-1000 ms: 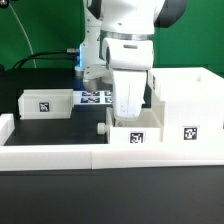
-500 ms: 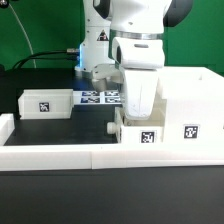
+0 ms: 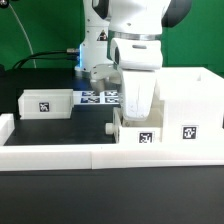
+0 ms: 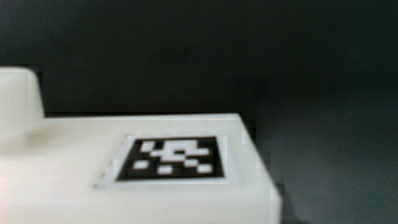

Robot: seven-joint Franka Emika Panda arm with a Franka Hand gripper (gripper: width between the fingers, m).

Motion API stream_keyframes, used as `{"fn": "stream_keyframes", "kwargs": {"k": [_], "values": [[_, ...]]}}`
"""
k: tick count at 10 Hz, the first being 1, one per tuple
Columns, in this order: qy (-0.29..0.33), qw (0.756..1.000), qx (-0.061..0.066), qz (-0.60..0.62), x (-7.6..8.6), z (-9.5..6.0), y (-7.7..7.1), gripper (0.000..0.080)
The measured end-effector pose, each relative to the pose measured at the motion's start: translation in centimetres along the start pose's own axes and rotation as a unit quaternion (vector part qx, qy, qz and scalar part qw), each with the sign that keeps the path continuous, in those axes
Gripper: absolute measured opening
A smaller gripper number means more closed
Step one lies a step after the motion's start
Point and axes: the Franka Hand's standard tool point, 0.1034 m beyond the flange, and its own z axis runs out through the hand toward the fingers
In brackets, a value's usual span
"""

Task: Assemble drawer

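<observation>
1. Right now your gripper [image 3: 137,110] hangs over the front tray [image 3: 130,136]; you cannot tell how its jaws stand.
2. That front tray sits partly inside the box shell [image 3: 190,100]; the second tray [image 3: 47,102] lies well apart.

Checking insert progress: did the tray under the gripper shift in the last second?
Yes: the tray slid toward the exterior view's right, into the fixed box shell.

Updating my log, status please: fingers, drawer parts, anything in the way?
Gripper low over small tray, open or shut unclear. Tray partly inside box shell. Other tray apart; no obstruction seen.
</observation>
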Motion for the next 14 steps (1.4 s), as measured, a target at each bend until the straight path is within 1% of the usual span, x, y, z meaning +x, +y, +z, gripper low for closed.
{"fn": "stream_keyframes", "kwargs": {"k": [3, 6, 7, 8, 9, 10, 11, 12, 14], "values": [[0.000, 1.000, -0.001, 0.000, 0.1, -0.1, 0.2, 0.0042], [0.000, 1.000, 0.000, 0.006, -0.1, -0.1, 0.2, 0.0050], [0.000, 1.000, -0.001, 0.013, -0.1, -0.4, 0.3, 0.0260], [0.000, 1.000, -0.004, 0.018, -0.1, -0.7, 0.4, 0.0260], [0.000, 1.000, -0.007, 0.021, -0.1, -1.2, 0.5, 0.0468], [0.000, 1.000, -0.009, 0.022, -0.1, -1.7, 0.6, 0.0468], [-0.001, 1.000, -0.009, 0.023, -0.3, -2.4, 0.7, 0.0605], [-0.002, 1.000, -0.013, 0.025, -0.9, -3.1, 1.0, 0.0641], [-0.007, 1.000, -0.014, 0.026, -3.0, -3.8, 1.2, 0.0647]]}}
